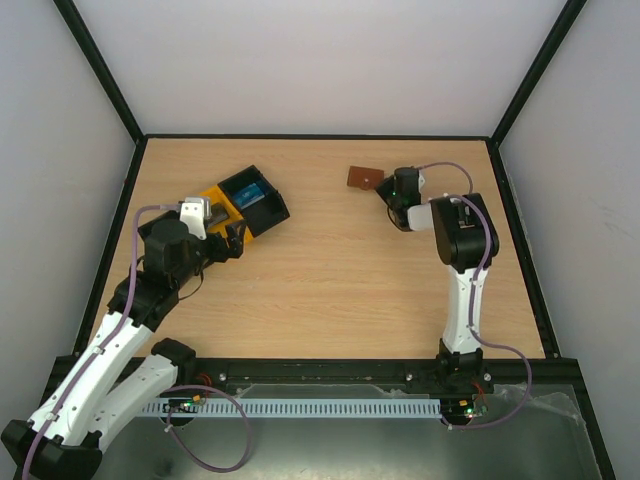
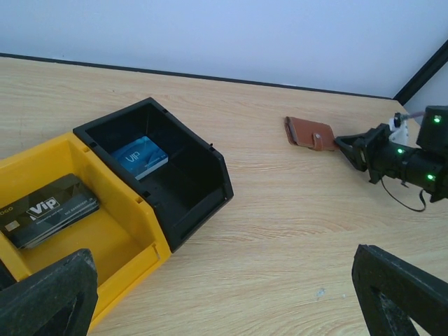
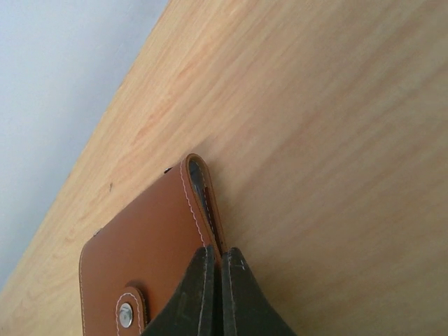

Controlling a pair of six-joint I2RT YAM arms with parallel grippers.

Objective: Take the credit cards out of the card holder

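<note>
Far left: left arm [image 1: 165,250] bent over the near end of the yellow tray [image 2: 122,245], left jaws spread to the full with nothing between them, only the two dark fingertips [image 2: 399,287] showing at the bottom corners of the left wrist view. In the yellow tray, lying flat: one dark card [image 2: 49,210] marked VIP, thick at the edge, possibly more than one stacked, hard to tell. Just beside it, touching wall to wall: a black tray [image 2: 210,175], with one blue card [image 2: 140,157] lying flat on its floor. All three trays well apart from the card holder [image 2: 309,133], across open worktop [image 1: 330,290]. Towards the far right of the worktop: one brown card holder, folded shut, flat on the wood, snap tab [image 3: 126,315] fastened over its cover. At its right-hand end: right jaws on the right arm [image 1: 460,235], pressed fully together, pinching the rim of the top cover, that rim running straight into the seam between the fingertips [image 3: 199,294] in the right wrist view. Holder's lower part cut off at the bottom of that view; inside of the holder hidden, any cards within not visible. Count: two arms, three trays, one holder, two cards in plain sight.
</note>
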